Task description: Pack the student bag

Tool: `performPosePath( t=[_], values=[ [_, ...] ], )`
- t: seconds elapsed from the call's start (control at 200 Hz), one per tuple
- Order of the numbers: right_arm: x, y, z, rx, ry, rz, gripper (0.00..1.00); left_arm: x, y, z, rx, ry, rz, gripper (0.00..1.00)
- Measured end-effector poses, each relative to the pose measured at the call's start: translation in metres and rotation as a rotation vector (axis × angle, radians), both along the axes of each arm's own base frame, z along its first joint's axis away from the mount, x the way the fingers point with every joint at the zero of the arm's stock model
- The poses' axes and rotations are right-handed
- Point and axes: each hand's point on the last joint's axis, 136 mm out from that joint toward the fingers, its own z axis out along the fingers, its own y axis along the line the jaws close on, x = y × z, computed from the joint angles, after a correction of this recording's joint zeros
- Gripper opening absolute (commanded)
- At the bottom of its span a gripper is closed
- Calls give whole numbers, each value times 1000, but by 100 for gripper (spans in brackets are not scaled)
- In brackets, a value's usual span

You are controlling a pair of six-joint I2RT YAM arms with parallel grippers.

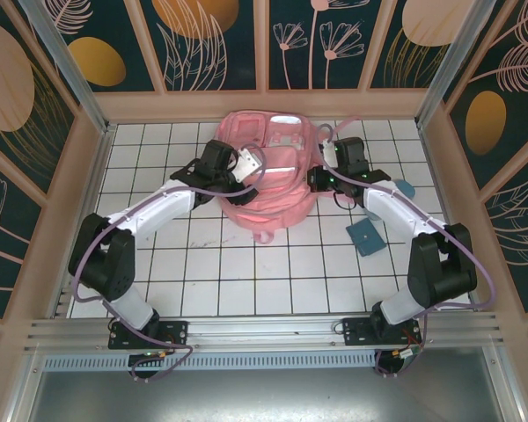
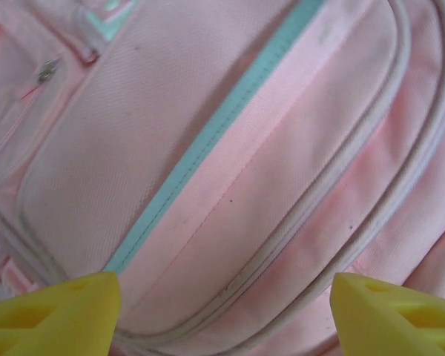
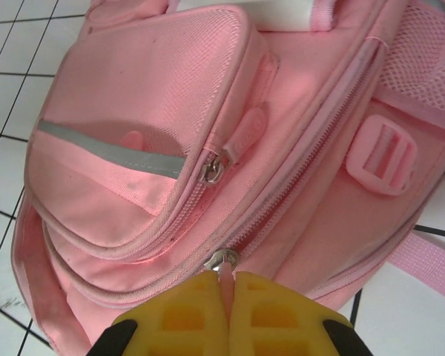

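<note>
Right end effector (image 3: 228,315) clamped on the zipper pull (image 3: 225,264) of the student bag (image 3: 133,111). Left end effector (image 2: 222,311) released, hovering close over the bag's pink fabric.

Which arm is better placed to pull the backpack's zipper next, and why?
Probably the right: the right gripper is shut on a zipper pull of the pink backpack, ready to slide it. The left gripper hangs open above plain fabric, gripping nothing.
</note>
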Motion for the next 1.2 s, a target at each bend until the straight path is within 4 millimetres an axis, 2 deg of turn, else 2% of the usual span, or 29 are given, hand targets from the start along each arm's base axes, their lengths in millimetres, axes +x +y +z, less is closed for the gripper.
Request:
performPosePath(
  t=[0.205, 0.34, 0.525, 0.601, 0.751, 0.836, 0.981, 1.196],
  values=[
    [4, -6, 1, 10, 2, -24, 0, 14, -19, -30, 68, 1, -136, 66],
    [5, -8, 2, 15, -2, -30, 0, 25, -30, -31, 74, -17, -187, 62],
    [8, -11, 3, 18, -9, -39, 0, 30, -40, -36, 80, -5, -248, 58],
    [8, -11, 3, 18, -9, -38, 0, 29, -43, -42, 81, 6, -269, 47],
    [10, -11, 4, 13, -24, -36, 0, 26, -50, -46, 64, 32, -309, 10],
    [6, -14, 3, -2, -51, -30, 0, 26, -53, -42, 48, 35, -305, 0],
    [-16, -9, 2, -36, -102, 11, 0, 27, -56, -38, 15, 45, -285, 0],
    [-45, 21, 11, -70, -214, 127, 0, 28, -60, -17, -63, 59, -222, 0]
  ],
)
